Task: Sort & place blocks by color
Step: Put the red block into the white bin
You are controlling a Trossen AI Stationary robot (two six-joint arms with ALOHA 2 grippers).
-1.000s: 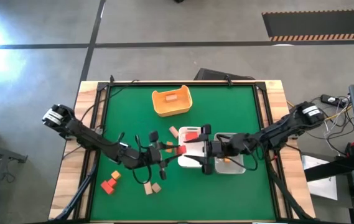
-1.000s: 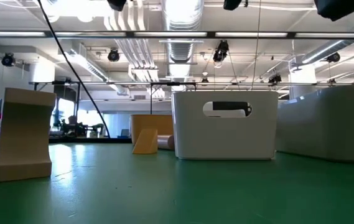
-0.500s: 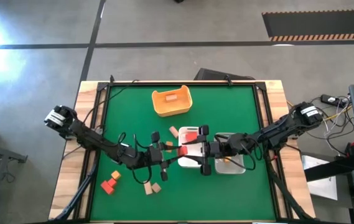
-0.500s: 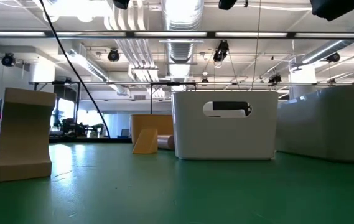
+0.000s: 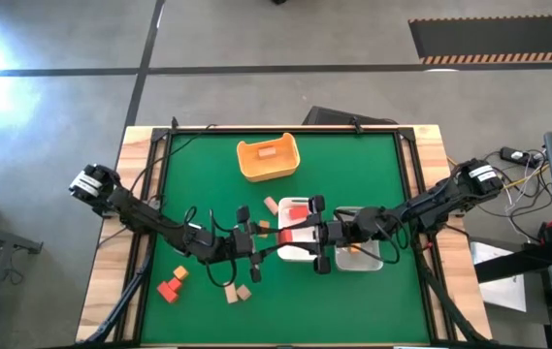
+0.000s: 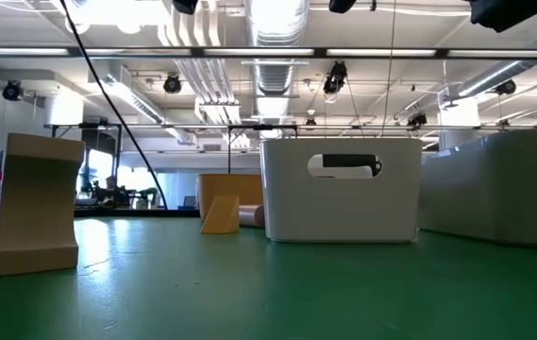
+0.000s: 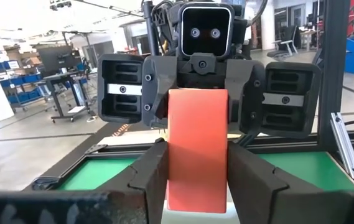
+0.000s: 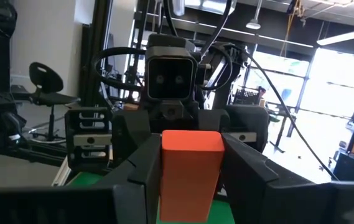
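A hand-over of the red block [image 7: 197, 149] between the two arms appears to be the step in hand, above the white tray [image 5: 295, 254] near the middle of the table [image 5: 353, 184]. It is best done by having the receiving jaws fully seated on the block before the giving jaws are eased apart, with both wrists kept level and aligned face to face so that the block is not twisted or dropped.

In the left wrist view the block is seen upright between the fingers of the left gripper [image 7: 196, 180], flanked closely on both sides. In the right wrist view it is likewise seen between the fingers of the right gripper [image 8: 189, 180]. Both sets of jaws are narrowed around the block; which grip actually bears it cannot be told.
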